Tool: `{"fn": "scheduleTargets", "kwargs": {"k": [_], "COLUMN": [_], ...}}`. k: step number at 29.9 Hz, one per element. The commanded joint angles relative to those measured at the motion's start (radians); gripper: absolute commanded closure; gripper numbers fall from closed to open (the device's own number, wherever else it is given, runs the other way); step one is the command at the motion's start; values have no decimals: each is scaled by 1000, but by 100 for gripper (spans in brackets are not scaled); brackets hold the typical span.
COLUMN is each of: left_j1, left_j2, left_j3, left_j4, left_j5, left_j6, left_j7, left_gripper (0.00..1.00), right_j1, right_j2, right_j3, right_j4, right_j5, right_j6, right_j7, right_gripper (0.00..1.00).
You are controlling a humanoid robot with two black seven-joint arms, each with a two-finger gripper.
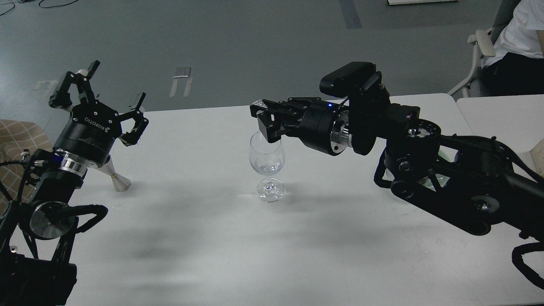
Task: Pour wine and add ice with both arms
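A clear wine glass (266,158) stands upright at the middle of the white table (204,238). A little clear liquid seems to lie at the bottom of its bowl; no stream of wine shows. My right gripper (260,114) hovers just above the glass's rim, shut on a small clear ice chunk (258,103) at its tip. My left gripper (100,91) is open and empty, raised above the table's left end, far from the glass. The bowl of ice is hidden behind my right arm.
A small metal cone-shaped cup (117,179) stands on the table under my left gripper. A second table (501,112) adjoins on the right. A seated person (520,38) is at the far right. A patterned cushion (17,136) lies left of the table.
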Motion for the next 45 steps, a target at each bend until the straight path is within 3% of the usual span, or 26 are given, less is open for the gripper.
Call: {"fn": "scheduleTargets", "kwargs": {"k": [1, 12, 14, 24, 26, 31, 45], "left_j1": [0, 0, 0, 1, 1, 3, 3], "left_j2": [0, 3, 5, 5, 6, 6, 14], "left_j3": [0, 0, -1, -3, -3, -3, -3], "left_j4": [0, 0, 0, 0, 0, 0, 0], "left_j5": [2, 0, 0, 0, 0, 0, -2], "left_j6": [0, 0, 0, 0, -2, -2, 0], "left_j7": [-1, -1, -1, -1, -2, -4, -4], "left_gripper": [2, 2, 2, 2, 2, 2, 2], "right_j1": [3, -9, -15, -14, -14, -15, -14], "right_j2": [-11, -27, -25, -19, -19, -19, -27], "right_j3": [-39, -42, -42, -41, -42, -44, -39], "right_j4": [1, 1, -1, -4, -5, -2, -1], "right_j5": [0, 0, 0, -2, -2, 1, 1], "right_j6": [0, 0, 0, 0, 0, 0, 0], "right_j7": [-3, -3, -3, -3, -3, -3, -3], "right_gripper": [100, 100, 93, 92, 88, 67, 64]}}
